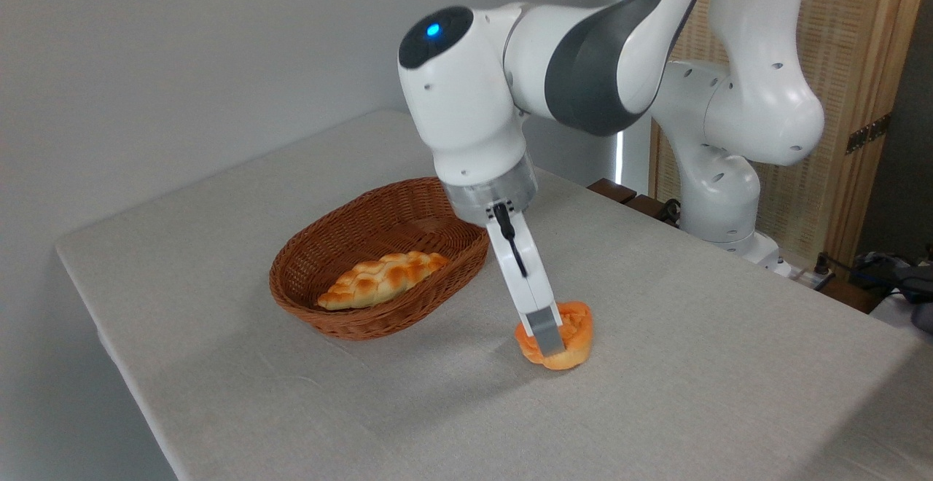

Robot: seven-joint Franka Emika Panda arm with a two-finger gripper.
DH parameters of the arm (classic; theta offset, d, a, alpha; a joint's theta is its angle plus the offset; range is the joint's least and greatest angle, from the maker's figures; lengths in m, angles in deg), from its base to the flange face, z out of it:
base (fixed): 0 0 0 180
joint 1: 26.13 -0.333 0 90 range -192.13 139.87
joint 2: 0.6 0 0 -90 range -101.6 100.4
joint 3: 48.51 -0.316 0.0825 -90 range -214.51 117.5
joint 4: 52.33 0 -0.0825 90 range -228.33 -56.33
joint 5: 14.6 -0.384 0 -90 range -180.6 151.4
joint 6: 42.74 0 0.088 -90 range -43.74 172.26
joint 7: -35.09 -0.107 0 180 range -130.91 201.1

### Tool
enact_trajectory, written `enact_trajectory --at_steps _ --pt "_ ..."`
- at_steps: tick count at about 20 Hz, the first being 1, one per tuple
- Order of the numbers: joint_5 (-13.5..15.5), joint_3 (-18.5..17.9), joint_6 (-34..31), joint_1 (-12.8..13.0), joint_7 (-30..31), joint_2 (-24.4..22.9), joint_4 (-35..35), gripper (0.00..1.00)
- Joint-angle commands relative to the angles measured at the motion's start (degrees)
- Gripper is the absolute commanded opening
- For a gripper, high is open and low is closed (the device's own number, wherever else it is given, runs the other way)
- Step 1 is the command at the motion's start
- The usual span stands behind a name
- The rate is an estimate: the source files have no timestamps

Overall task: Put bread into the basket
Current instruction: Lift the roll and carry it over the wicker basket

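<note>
The bread (577, 335), a small round orange bun, sits on the grey cloth to the right of the basket and is tipped to one side. My gripper (552, 340) comes down onto it at a slant from the upper left. The near finger (545, 331) presses against the bun's front, the far finger is hidden behind it, and the jaws look shut on the bun. The brown wicker basket (295, 295) stands a short way to the left of the bun, apart from it.
A long golden braided loaf (383, 278) lies inside the basket, along its near side. The table's front edge runs diagonally at the lower left. The arm's base (718, 197) stands at the back right, with cables and a wooden screen behind it.
</note>
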Motion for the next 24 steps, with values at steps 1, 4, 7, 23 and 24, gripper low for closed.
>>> enact_trajectory --at_steps 1,4,7,23,24 --pt "4.5 -0.5 0.3 0.3 -0.8 -1.5 2.4 0.18" --pt "8.8 0.3 0.5 0.4 -0.2 -1.9 4.0 0.18" --pt "15.1 2.8 1.1 0.4 0.1 -2.1 5.8 0.18" --pt "24.5 16.9 4.3 0.2 22.6 0.9 9.6 1.0" --pt "24.5 16.8 4.3 0.1 22.6 1.4 9.6 1.0"
